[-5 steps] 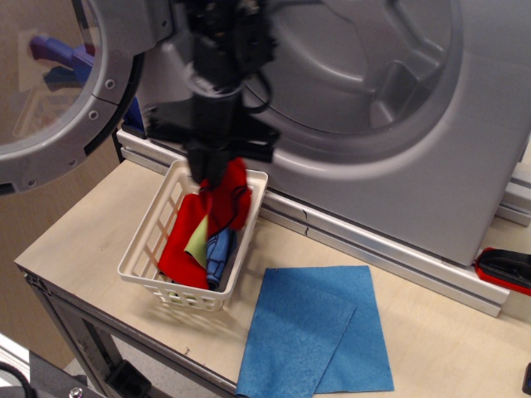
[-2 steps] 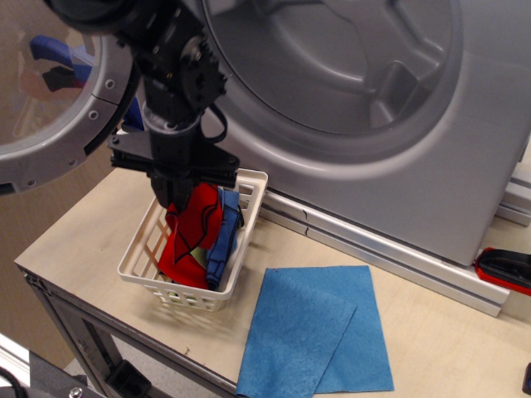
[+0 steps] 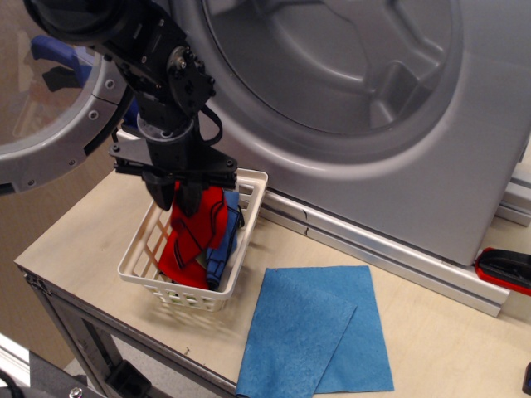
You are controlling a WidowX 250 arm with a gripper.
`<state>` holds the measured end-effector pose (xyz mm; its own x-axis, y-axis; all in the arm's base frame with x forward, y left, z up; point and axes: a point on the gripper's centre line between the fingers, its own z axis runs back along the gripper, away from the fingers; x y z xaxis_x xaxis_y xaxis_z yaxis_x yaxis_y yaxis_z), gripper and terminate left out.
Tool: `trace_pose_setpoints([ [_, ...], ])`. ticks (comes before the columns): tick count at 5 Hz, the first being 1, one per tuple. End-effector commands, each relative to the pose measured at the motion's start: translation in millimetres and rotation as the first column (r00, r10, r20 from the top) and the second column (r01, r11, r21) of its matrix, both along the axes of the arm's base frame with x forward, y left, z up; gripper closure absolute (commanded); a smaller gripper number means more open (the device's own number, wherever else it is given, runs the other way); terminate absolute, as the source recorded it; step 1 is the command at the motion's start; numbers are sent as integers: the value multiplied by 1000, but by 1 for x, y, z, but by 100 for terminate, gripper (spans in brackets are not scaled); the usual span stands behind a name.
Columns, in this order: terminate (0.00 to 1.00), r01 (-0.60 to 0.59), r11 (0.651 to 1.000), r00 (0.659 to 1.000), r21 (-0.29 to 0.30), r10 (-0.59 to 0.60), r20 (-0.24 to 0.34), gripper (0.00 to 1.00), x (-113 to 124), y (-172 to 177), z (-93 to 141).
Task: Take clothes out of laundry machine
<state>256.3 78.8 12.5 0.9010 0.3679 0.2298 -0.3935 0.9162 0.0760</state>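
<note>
The red garment with black trim (image 3: 202, 225) lies crumpled in the white slatted basket (image 3: 143, 255), on top of other red and blue cloth. My gripper (image 3: 175, 197) hangs just above the basket's back left part, its fingers (image 3: 160, 192) slightly apart, with the garment's top edge right below and beside them. The garment looks released and rests in the basket. The silver-grey laundry machine (image 3: 431, 157) stands behind, its drum opening (image 3: 332, 66) empty as far as it shows. Its round glass door (image 3: 50, 91) is swung open to the left.
A large flat blue cloth (image 3: 319, 332) lies on the table in front of the machine, right of the basket. A red and black object (image 3: 506, 269) sits at the right edge. The table's front edge is close below the basket.
The arm moved slightly left and down over the basket, carrying the red garment. The garment now sits lower in the basket and the fingers have parted.
</note>
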Motion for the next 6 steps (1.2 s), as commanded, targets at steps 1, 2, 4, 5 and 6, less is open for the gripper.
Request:
trace_pose_setpoints([
  [1, 0, -24, 999, 1000, -31, 24, -10, 0, 8, -3, 22],
  [2, 0, -8, 999, 1000, -40, 7, -25, 0, 11, -1, 37],
  [4, 0, 93, 991, 995, -92, -95, -25, 0, 11, 2, 68],
  [5, 0, 93, 991, 995, -92, -95, -25, 0, 11, 2, 68],
  [6, 100, 93, 991, 995, -92, -95, -25, 0, 11, 2, 68],
])
